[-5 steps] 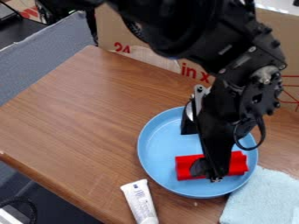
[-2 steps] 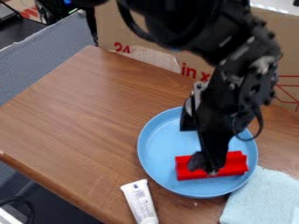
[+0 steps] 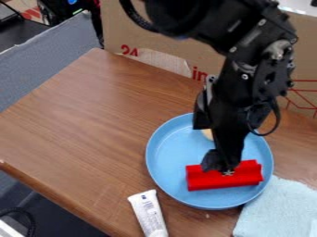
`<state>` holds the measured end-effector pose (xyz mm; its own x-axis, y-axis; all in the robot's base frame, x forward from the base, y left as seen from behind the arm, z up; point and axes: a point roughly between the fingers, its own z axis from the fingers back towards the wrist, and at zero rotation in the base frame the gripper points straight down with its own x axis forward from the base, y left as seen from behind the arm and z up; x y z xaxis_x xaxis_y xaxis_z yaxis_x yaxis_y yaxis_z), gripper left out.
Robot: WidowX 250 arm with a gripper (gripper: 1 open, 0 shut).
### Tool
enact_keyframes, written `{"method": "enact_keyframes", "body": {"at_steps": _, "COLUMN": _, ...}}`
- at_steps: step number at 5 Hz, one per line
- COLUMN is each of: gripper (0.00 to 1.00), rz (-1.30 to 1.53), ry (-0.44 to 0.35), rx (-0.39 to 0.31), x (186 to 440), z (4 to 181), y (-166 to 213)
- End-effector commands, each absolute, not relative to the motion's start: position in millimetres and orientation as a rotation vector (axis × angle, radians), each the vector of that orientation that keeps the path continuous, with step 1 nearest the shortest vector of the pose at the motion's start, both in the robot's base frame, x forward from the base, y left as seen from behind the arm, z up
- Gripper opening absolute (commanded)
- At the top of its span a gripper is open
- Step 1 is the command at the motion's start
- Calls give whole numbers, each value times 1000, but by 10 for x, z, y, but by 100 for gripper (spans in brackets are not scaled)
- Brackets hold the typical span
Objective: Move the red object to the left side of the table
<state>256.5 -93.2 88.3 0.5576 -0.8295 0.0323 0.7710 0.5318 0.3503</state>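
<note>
The red object (image 3: 227,176) is a flat red bar lying in the round blue plate (image 3: 168,153) at the front right of the brown table (image 3: 87,111). My black arm comes down from the top right. My gripper (image 3: 223,163) points straight down onto the bar's top middle, and its fingers (image 3: 220,159) look spread along the bar's upper edge. The tips hide the centre of the bar. I cannot see whether the tips touch it. The bar rests flat in the plate.
A white tube (image 3: 147,212) lies at the front edge, left of the plate. A light blue cloth (image 3: 283,211) covers the front right corner. A cardboard box (image 3: 155,46) with red print stands at the back. A grey panel (image 3: 44,56) borders the table's left side.
The arm has shifted slightly up and to the left over the plate. The red bar has not moved in the plate.
</note>
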Motion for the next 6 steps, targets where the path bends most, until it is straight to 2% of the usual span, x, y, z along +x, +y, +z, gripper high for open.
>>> {"method": "enact_keyframes", "body": {"at_steps": 1, "gripper": 100, "rz": -955, "ry": -237, "rx": 309, "x": 2625, "z": 955, "y": -1028}}
{"method": "enact_keyframes", "body": {"at_steps": 2, "gripper": 100, "rz": -956, "ry": -242, "rx": 300, "x": 2631, "z": 933, "y": -1036}}
{"method": "enact_keyframes", "body": {"at_steps": 4, "gripper": 100, "rz": -952, "ry": -219, "rx": 281, "x": 2676, "z": 1108, "y": -1045}}
{"method": "enact_keyframes", "body": {"at_steps": 6, "gripper": 100, "rz": -947, "ry": -227, "rx": 284, "x": 2808, "z": 1052, "y": -944}}
